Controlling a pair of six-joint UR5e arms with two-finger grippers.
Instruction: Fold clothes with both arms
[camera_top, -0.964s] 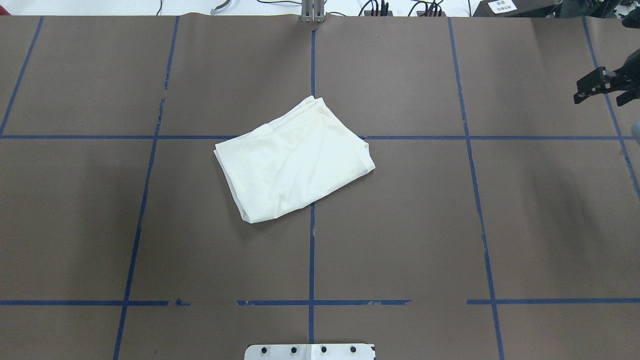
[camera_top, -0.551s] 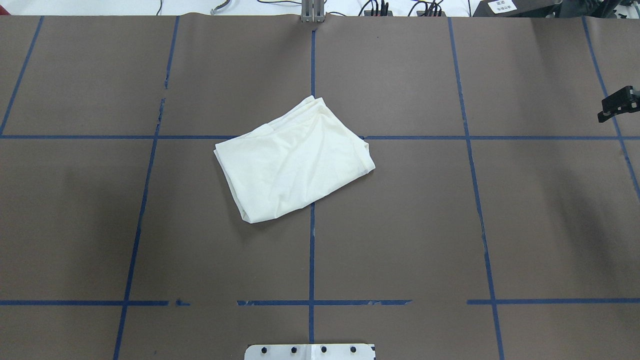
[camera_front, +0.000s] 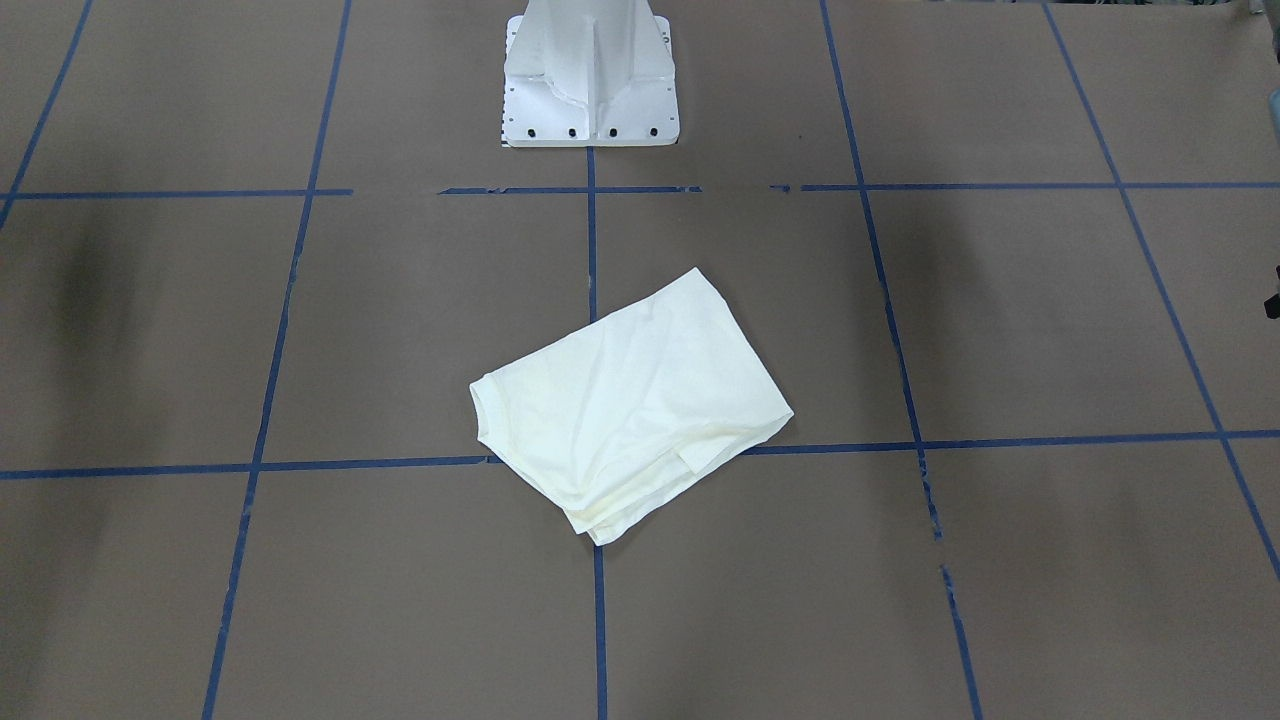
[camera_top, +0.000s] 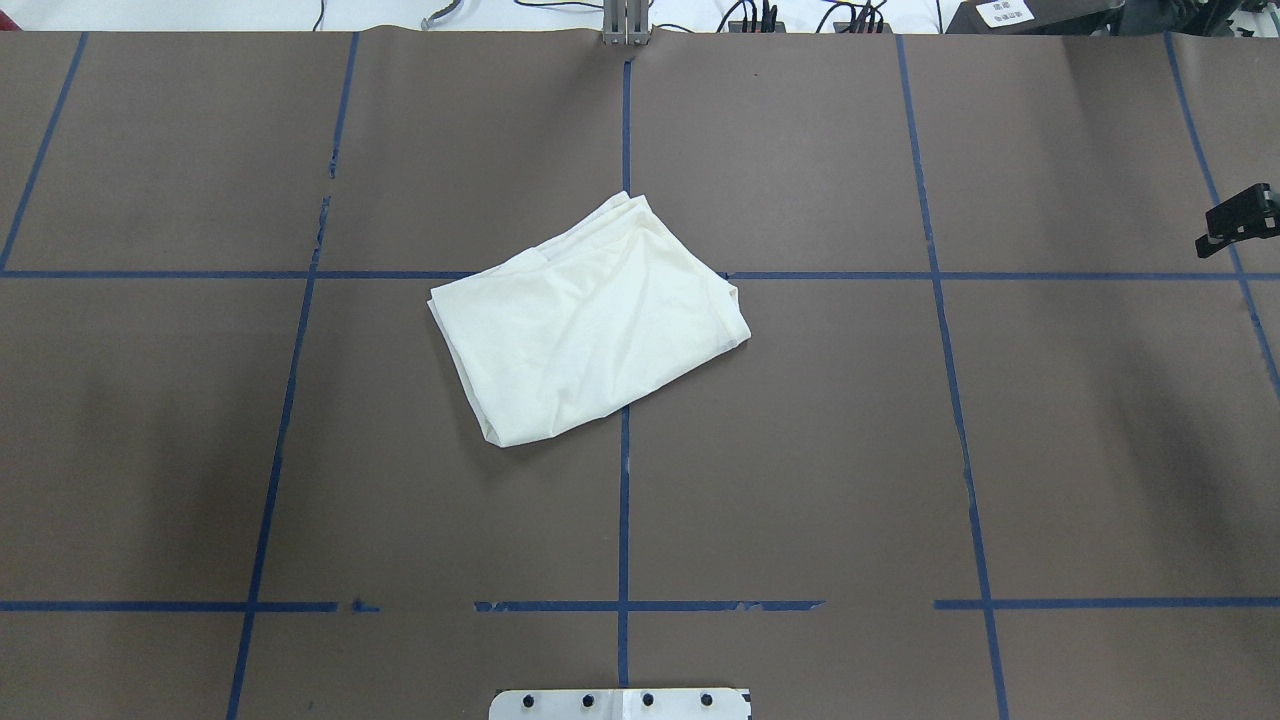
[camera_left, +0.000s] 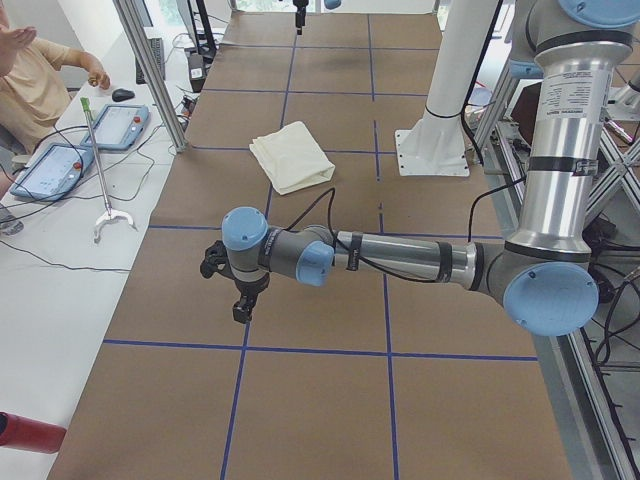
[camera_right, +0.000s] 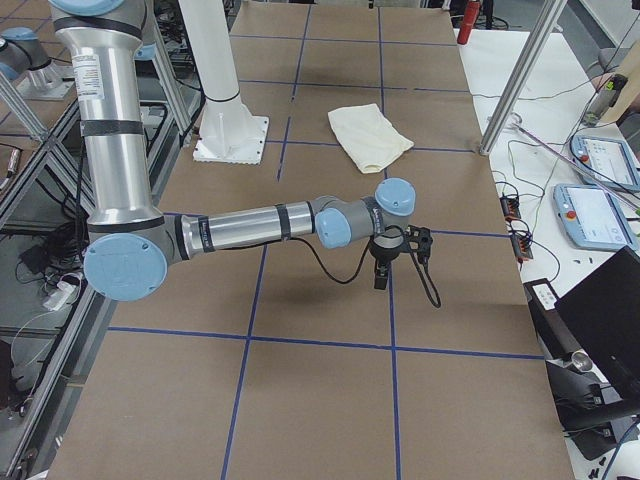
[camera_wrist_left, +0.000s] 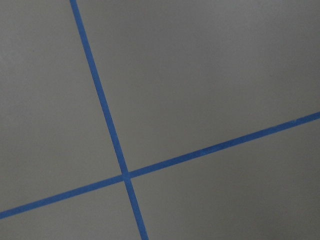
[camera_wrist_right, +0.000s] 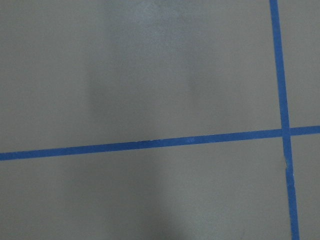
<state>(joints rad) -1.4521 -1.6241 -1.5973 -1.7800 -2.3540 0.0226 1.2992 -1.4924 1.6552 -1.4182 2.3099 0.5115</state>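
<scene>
The table (camera_top: 800, 450), brown-covered and taped in a blue grid, carries one item. The left arm (camera_left: 400, 255) and right arm (camera_right: 250, 225) reach low over opposite ends, well apart from the cloth. I judge this leaves the work open for checking, with folding apparently complete. The T-shirt (camera_top: 590, 320) lies at table centre, askew over a tape crossing. It is a compact cream rectangle, print hidden, layered edges showing. Whether the left gripper (camera_left: 240, 300) and right gripper (camera_right: 383, 268) are spread or pressed together, I cannot tell.
</scene>
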